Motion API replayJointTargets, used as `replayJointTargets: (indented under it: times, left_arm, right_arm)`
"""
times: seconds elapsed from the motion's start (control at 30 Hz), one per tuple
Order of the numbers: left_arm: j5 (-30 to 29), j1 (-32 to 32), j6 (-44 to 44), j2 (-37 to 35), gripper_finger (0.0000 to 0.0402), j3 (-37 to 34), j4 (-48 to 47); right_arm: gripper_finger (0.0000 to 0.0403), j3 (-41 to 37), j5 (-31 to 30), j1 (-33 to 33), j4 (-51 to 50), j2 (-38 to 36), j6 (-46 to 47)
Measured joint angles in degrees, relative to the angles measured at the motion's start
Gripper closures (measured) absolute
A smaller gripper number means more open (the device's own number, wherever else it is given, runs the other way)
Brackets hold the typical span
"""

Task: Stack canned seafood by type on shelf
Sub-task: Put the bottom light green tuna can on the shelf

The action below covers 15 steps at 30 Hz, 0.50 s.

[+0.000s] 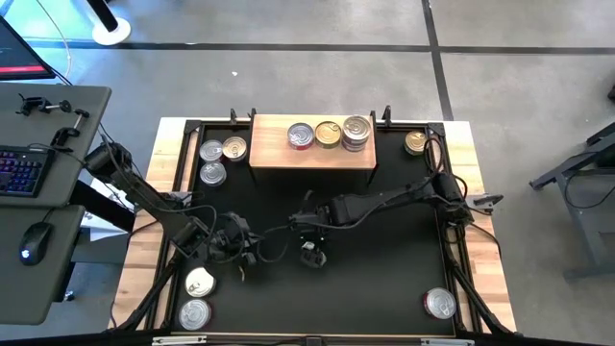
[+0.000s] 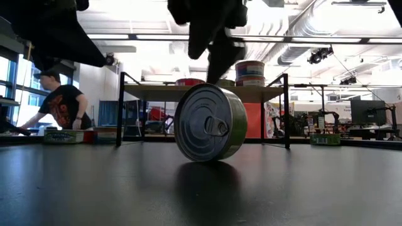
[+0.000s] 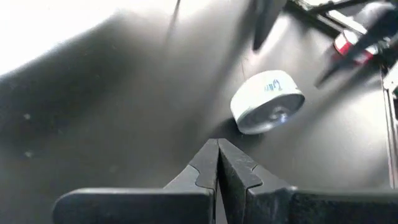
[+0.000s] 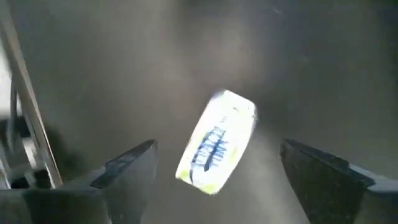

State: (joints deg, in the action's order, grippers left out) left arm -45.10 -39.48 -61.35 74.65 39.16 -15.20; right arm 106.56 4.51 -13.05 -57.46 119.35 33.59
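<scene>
Silver round tin [image 2: 210,123] on edge, right gripper [image 4: 214,168] spread above it

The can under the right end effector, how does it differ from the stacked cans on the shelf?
The can on edge stands on its rim on the mat, alone; the stacked cans lie flat on the shelf, piled. Its side label looks green-yellow; theirs red and blue. Both are round tins with silver lids.

A grey concrete floor [image 1: 288,86] surrounds the table, a desk [image 1: 38,163] with keyboard [image 1: 21,171] and mouse [image 1: 34,240] alongside (a person [image 2: 59,103] works by bright windows [image 2: 9,94]).
</scene>
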Motion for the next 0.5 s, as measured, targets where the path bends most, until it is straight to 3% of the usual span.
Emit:
replayJointTargets:
  times: [0.13,0.27,0.5]
  left_arm:
    - [4.9,1.0,1.7,0.0,0.0401,0.0,0.0]
    - [10.0,2.1,5.9,0.0,0.0401,0.0,0.0]
    - [16.0,4.3,15.4,-1.2,0.0401,0.0,0.0]
  right_arm:
    - [0.0073,-1.5,-4.3,-1.1,1.2,-0.1,10.1]
    - [0.0073,-4.3,-4.8,-2.2,5.4,-0.1,16.6]
    - [0.0073,-9.3,-7.6,-2.7,6.2,0.0,21.8]
